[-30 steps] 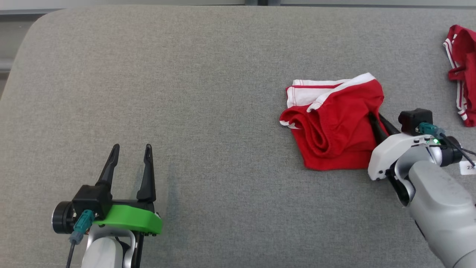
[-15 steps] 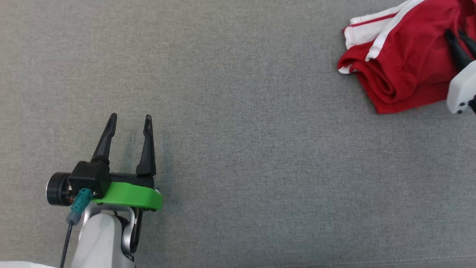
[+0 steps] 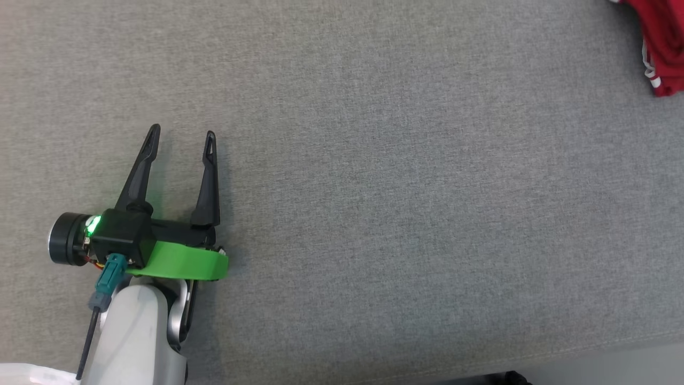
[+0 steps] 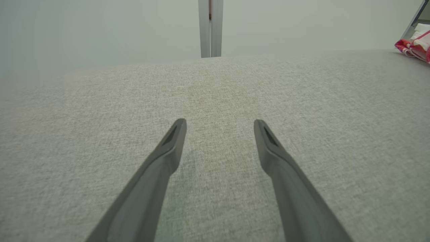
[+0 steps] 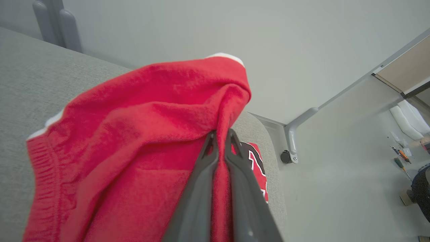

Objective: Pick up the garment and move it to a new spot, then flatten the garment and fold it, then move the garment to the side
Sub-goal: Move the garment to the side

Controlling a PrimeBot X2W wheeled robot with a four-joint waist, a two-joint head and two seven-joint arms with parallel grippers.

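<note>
The right gripper [image 5: 221, 133] is closed down to a thin slit, its two dark fingers pinching a fold of the red garment [image 5: 134, 127] just below their tips. In the right wrist view the cloth bunches up over the fingertips into a peak with a white edge at the top, and from there spreads down and to the left. Its long axis thus runs from upper right to lower left of that view, ending in a ribbed hem with a sliver of white trim at the left. The garment hangs in front of the grey upholstered surface [image 5: 40, 67]; whether its lower part touches the fabric cannot be told. Beyond the fingertips a second red cloth with black and white print [image 5: 257, 161] lies on the surface's rounded corner. In the head view a piece of red cloth with white stripes [image 3: 662, 48] is cut off by the upper right corner, and which of the two it is cannot be told. The left gripper [image 3: 183, 131] is at the lower left, well apart from it, above a green collar [image 3: 181, 262]. Its fingers are spread wide, point up the view and hold nothing, with bare grey surface [image 4: 215, 94] showing between them [image 4: 220, 123].
</note>
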